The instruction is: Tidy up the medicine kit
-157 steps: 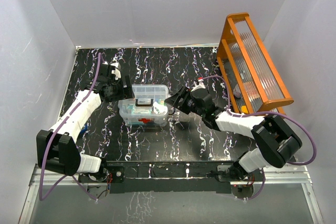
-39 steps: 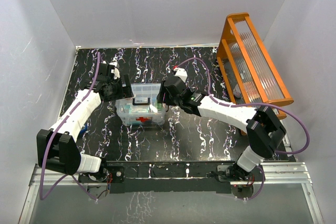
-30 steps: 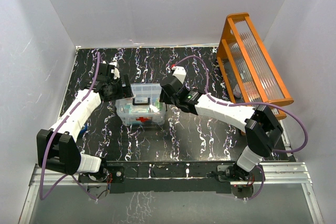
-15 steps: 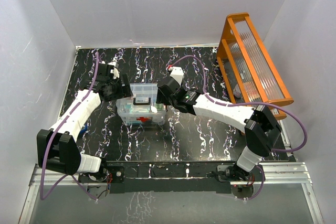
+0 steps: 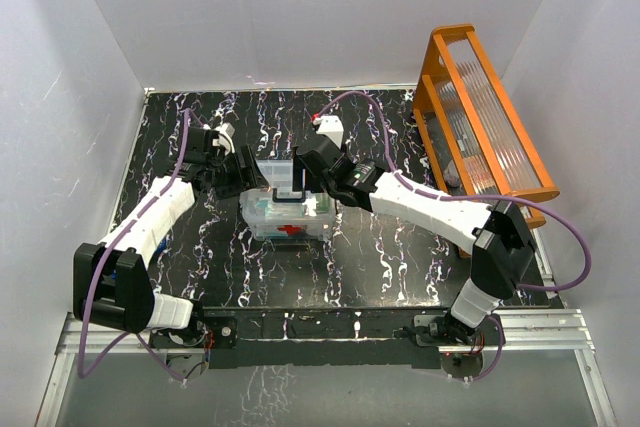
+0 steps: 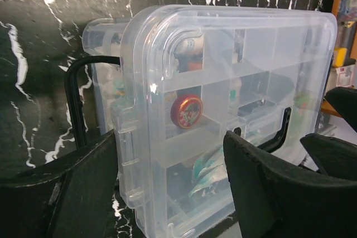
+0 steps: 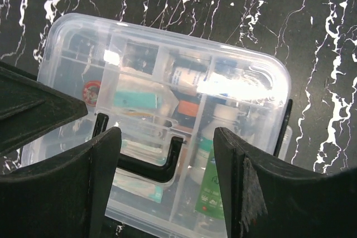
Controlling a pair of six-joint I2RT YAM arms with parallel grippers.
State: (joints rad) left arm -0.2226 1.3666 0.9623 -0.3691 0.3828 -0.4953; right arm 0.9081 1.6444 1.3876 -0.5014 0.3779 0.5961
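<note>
We see the left fingers (image 6: 78, 188) spread wide at the 9 o'clock end of the medicine kit (image 5: 285, 212), with its clear lid (image 6: 234, 82) between them; we cannot tell whether they touch it. The kit sits near the middle of the black marbled surface (image 5: 380, 257). The right fingers (image 7: 268, 193) stand wide astride the black handle (image 7: 146, 170), not gripping it. An orange rack (image 5: 485, 117) stands at 3 o'clock.

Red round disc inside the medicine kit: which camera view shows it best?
Left wrist: the red disc sits mid-frame behind the clear lid, large and sharp. Right wrist shows it small and dim by the frame's left side. Top external shows the medicine kit too small to pick it out.
</note>
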